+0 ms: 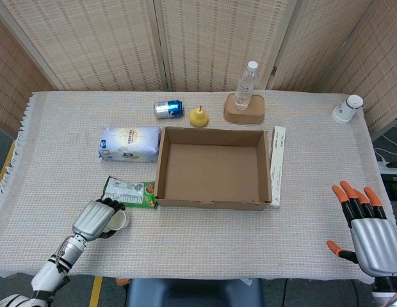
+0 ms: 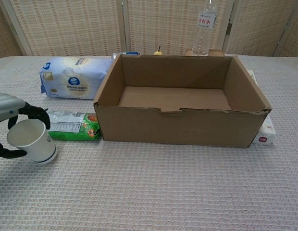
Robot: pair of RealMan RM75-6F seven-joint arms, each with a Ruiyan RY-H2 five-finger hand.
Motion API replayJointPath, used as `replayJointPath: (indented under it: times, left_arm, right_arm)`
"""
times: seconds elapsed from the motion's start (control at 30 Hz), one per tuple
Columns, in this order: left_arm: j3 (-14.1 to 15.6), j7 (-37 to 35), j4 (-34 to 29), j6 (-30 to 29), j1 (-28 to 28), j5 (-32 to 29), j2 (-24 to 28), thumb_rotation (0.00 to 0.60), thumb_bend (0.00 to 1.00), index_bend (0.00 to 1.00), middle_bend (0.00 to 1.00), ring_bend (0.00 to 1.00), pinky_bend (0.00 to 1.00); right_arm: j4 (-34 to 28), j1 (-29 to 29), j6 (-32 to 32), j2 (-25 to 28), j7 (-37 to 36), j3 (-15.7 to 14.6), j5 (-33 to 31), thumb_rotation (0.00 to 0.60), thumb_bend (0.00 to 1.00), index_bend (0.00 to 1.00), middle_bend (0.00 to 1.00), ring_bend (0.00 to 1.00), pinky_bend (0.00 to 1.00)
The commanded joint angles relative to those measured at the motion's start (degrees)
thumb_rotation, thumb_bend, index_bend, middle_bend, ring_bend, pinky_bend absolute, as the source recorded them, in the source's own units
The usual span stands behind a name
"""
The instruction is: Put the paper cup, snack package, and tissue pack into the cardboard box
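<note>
Left hand (image 2: pixel 6 118): at the desk's 7 o'clock corner, dark fingers (image 2: pixel 37 114) curled round the cup's rim and thumb against its near side, gripping it.
Cup (image 2: pixel 31 141): white paper, tilted with its mouth leaning toward the left hand; the chest view does not settle whether its base is on the cloth.
Snack (image 1: pixel 129 192): green packet lying flat just at 1 o'clock of the cup, its right end against the box's near-left corner.
Tissues (image 1: pixel 129 143): pale blue-white pack lying flat at 12 o'clock of the snack, just beside the box's left wall.
Box (image 1: pixel 269 171): open cardboard, upright mid-desk, nothing inside.
Right hand (image 1: pixel 370 229): at the desk's 5 o'clock corner, well apart from the box, orange-tipped fingers spread, holding nothing.
Desk (image 1: pixel 64 173): covered in a pale woven cloth.
Can (image 1: pixel 168 109): on its side at 11 o'clock of the box.
Pear (image 1: pixel 198 117): yellow, just right of the can, near the box's far wall.
Bottle (image 1: pixel 246 86): clear water bottle upright on a squarish brown block at 12 o'clock of the box.
Carton (image 1: pixel 278 164): long white one lying along the box's right wall.
</note>
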State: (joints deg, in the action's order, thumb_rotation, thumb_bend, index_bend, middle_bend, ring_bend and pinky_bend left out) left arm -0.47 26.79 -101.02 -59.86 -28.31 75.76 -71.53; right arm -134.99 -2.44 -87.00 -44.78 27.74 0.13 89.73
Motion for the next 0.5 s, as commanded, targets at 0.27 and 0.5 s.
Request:
replayJointPath:
  times: [0.27, 0.5]
  left_arm:
    - [-3.97, 5.09, -10.38, 1.13, -3.76, -3.65, 12.09, 0.600, 0.26, 0.35, 0.43, 0.30, 0.48]
    - [-10.01, 9.00, -18.70, 5.57, -11.13, -9.90, 20.30, 0.600, 0.27, 0.37, 0.44, 0.30, 0.48]
  right_arm:
    - [0.00, -0.01, -0.29, 0.57, -0.93, 0.03, -0.06, 0.600, 0.00, 0.00, 0.00, 0.00, 0.00]
    - [0.00, -0.03, -0.17, 0.60, -0.99, -0.24, 0.49, 0.600, 0.00, 0.00, 0.00, 0.00, 0.00]
